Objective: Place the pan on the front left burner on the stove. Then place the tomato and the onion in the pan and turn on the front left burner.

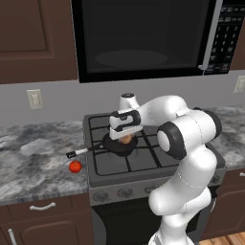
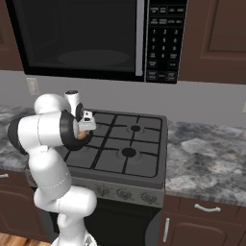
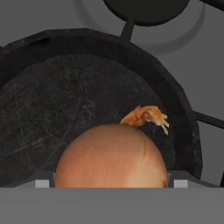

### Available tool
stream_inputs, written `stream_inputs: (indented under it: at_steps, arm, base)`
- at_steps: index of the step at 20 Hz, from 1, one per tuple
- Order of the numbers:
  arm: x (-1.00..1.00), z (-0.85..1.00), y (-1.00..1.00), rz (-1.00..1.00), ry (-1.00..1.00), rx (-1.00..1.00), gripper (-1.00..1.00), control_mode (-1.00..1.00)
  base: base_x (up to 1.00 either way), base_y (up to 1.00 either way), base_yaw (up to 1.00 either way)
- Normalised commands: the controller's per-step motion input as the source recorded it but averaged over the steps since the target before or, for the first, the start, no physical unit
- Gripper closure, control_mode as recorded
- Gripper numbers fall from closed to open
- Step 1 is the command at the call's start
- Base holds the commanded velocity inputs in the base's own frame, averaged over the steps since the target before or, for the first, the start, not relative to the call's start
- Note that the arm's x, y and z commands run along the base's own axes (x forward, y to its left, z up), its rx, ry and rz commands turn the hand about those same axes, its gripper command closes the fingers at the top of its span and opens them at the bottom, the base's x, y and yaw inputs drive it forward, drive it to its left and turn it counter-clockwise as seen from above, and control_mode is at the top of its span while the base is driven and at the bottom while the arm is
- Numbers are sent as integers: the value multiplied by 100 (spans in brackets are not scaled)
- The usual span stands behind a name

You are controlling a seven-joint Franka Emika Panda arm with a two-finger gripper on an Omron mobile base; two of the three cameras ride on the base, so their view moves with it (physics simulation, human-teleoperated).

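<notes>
Pan (image 1: 119,146) sits on stove's (image 1: 148,165) front left burner, handle running left over the surface (image 1: 33,167); onion (image 3: 111,157) in pan beneath claw (image 1: 125,139), grip unclear; tomato (image 1: 75,166) on surface left.

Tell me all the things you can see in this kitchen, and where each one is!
pan: one, black, on the stove's front left grate, handle toward the left counter
onion: one, tan-brown, over the pan, between the gripper's tips
tomato: one, red, on the left counter near the pan's handle
stove: one, dark grey, black grates, between the counters
knobs: a row, grey, on the stove's front
microwave: one, black, above the stove
counter: grey marble, both sides of the stove
cabinets: dark brown, above and below
outlets: two, cream, on the wall, left and right
arm: one, white
gripper: one, over the pan
</notes>
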Motion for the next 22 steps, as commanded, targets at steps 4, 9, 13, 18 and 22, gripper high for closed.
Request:
stream_inputs:
  at_steps: [4, 9, 13, 18, 22]
  arm:
    - [-3, 0, 0, 0, 0, 0, -100, -100]
    - [-18, 16, 0, 0, -5, 0, -100, -100]
    - [-27, 36, 0, 0, -9, 0, -100, -100]
    - [-33, 21, 0, 0, -5, 0, -100, -100]
    - [-40, 31, 0, 0, -4, 0, -100, -100]
  base:
    - [0, 0, 0]
    - [0, 0, 0]
    - [0, 0, 0]
    - [0, 0, 0]
    - [0, 0, 0]
